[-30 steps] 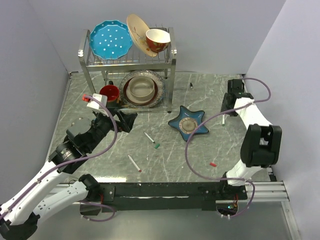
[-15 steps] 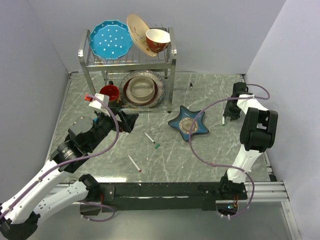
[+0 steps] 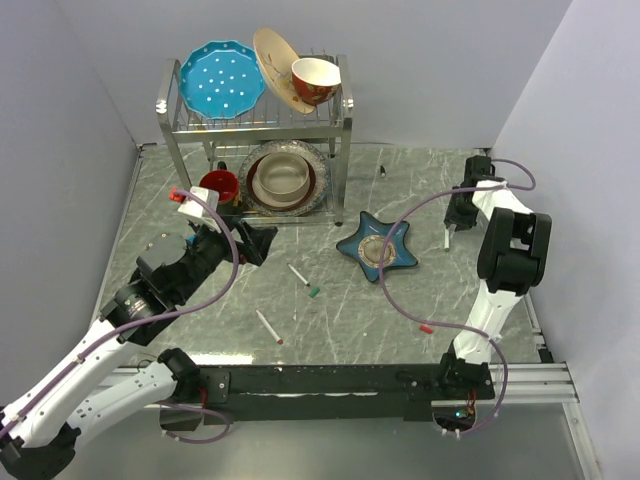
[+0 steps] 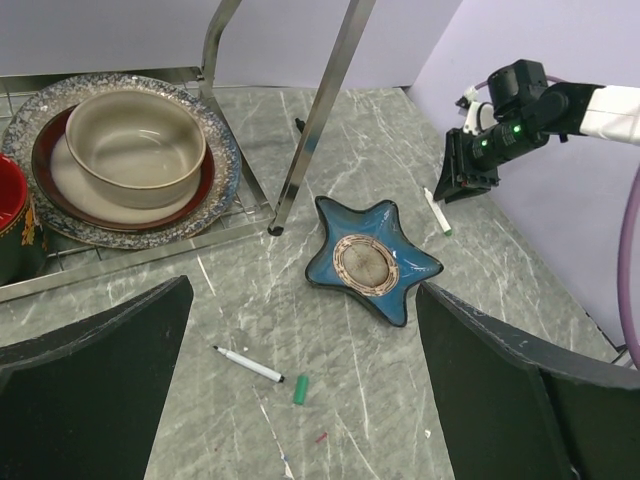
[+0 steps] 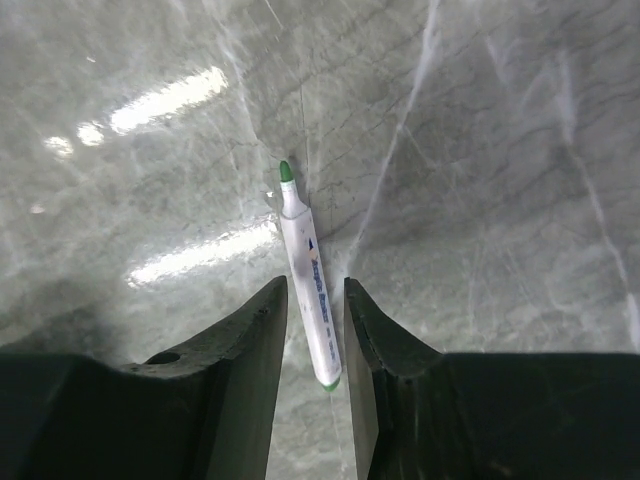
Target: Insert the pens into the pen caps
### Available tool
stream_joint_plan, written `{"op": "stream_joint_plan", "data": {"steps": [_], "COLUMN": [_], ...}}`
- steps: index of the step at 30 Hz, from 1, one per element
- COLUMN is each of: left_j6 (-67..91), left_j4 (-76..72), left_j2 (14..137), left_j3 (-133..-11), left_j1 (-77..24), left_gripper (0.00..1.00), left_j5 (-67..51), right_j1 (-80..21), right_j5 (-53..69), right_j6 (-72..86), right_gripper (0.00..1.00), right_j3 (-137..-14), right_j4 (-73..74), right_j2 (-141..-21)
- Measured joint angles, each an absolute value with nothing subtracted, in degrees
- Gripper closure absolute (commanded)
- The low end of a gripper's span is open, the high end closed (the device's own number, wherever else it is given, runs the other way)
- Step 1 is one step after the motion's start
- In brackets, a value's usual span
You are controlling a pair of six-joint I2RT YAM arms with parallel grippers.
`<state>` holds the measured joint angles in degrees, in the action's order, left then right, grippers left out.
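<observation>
We see the right gripper (image 5: 313,292) low over the grey marble table (image 5: 500,150), its jaws only a little apart and straddling the green-ended pen (image 5: 303,265), which lies flat on the stone. In the wrist view the pen runs from about 6 o'clock up toward 11 o'clock. Its lower half sits in the gap between the two dark fingers (image 5: 250,350), and its upper half, with the green nib, reaches out past the fingertips. The finger at 9 o'clock of the barrel is just beside it, so close that we cannot tell whether it touches. A strip of table shows between the barrel and the finger at 3 o'clock, so the pen is not clamped. From above, the same pen lies at 3 o'clock of the blue star-shaped dish (image 3: 378,246), near the side wall, with the gripper over its 12 o'clock end. The left gripper (image 4: 302,290) is spread wide and has hold of nothing. It hangs well apart from that pen, near the foot of the dish rack (image 3: 345,130). At its 4 o'clock in the overhead view lie a black-tipped pen (image 3: 298,274) and, just beside that pen's near end, a green cap (image 3: 313,292). A red-ended pen (image 3: 268,326) lies at 7 o'clock of those, and a red cap (image 3: 426,327) sits at 5 o'clock of the dish.
</observation>
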<state>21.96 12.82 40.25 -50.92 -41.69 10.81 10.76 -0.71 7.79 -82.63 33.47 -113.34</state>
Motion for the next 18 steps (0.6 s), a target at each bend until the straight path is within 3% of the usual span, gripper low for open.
{"op": "stream_joint_plan", "data": {"steps": [7,12,15,18], "left_j6": [22.0,21.9,21.9,21.9], "left_j4": [12.8,12.8,12.8,12.8], "left_j2": [40.4,40.4,40.4,40.3], "left_j3": [-50.9,-50.9,-50.9,-50.9], "left_j1": [-41.7,-41.7,-41.7,-41.7], "left_gripper": [0.01,0.01,0.01,0.01], "left_j5": [10.8,10.5,10.3,10.3], "right_j1": [10.7,10.3,10.0,9.2], "right_j5": [0.2,0.1,-1.0,-2.2], "right_j6": [8.0,8.0,8.0,7.9], "right_gripper": [0.63,0.69,0.77,0.97], "right_j3": [-83.3,-85.7,-86.3,-86.3], "right_j4": [34.6,36.2,36.9,36.9], "right_j2": [-116.3,-118.3,-118.6,-118.6]}}
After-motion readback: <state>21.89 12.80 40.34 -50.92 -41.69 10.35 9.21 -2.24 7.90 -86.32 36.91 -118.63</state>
